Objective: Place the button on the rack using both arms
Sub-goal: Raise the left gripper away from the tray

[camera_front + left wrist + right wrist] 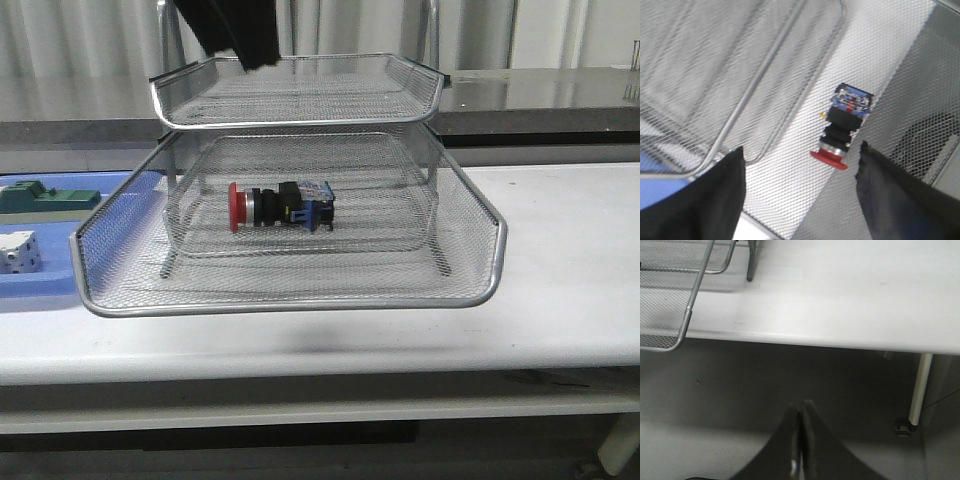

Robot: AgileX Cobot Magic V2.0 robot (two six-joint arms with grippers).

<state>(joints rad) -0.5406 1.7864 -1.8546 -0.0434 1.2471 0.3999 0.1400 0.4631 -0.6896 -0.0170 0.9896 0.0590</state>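
Button (280, 206) sits in rack (300, 295) pulled-out tray, placement looks done. L gripper (800, 195) released above it, R gripper (800, 440) clenched empty. Next: you retract L, push tray in.

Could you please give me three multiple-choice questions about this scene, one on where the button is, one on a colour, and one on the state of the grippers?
1. Where does the button lie?
A. on a pulled-out mesh tray of the rack
B. on the white table beside the rack
C. in the blue tray

2. What colour is the button's cap?
A. green
B. red
C. yellow

3. How do the two grippers stand?
A. both shut on the button
B. left shut, right open
C. left open and empty, right shut and empty

Answers:
1 A: the front view shows it lying on its side on the mesh, below the top tray.
2 B: the cap is red in the front and left wrist views.
3 C: the left gripper has its fingers spread above the button, apart from it; the right gripper has its fingers together over the table edge.
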